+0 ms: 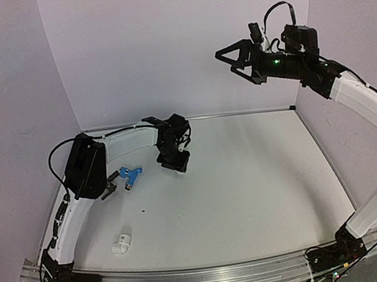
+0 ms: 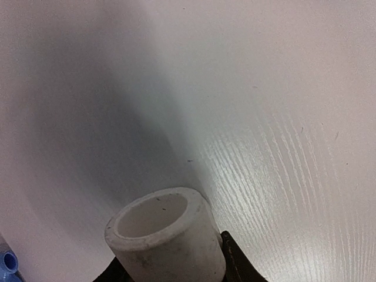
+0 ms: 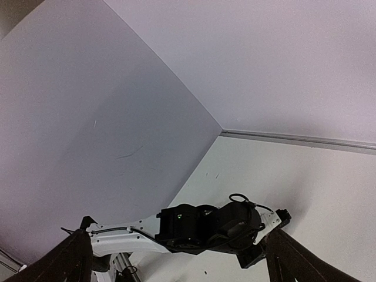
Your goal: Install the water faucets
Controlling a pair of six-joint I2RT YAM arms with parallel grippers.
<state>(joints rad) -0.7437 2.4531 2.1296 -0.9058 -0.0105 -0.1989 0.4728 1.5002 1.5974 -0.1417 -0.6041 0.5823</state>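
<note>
The blue faucet point(image 1: 130, 176) lay on its side on the white bench point(image 1: 264, 186), left of centre and free of both arms. The left arm point(image 1: 81, 172) curved around it, with the black elbow joint close on its left and the white forearm passing along its far side. Only a blue sliver of it showed in the bottom-left corner of the left wrist view.

Just to the faucet's right, the left fingers point(image 2: 235, 265) pointed down at the bench and were clenched on a short white pipe fitting point(image 2: 165, 234). The fitting was hollow, with its open end facing outward. Whether it touched the bench could not be told.

A second white fitting point(image 1: 122, 243) lay loose on the bench toward the near-left, well apart from the faucet and beside the lower part of the left arm.

The right arm point(image 1: 371, 103) was raised high over the far-right corner. The right fingers point(image 3: 296, 261) were spread wide, gripped nothing, and pointed left across the bench. Its wrist camera looked down on the left arm from above.

Plain white walls point(image 1: 182, 37) closed in the bench at the back and on both sides. An aluminium rail point(image 1: 206, 278) ran along the near edge.
</note>
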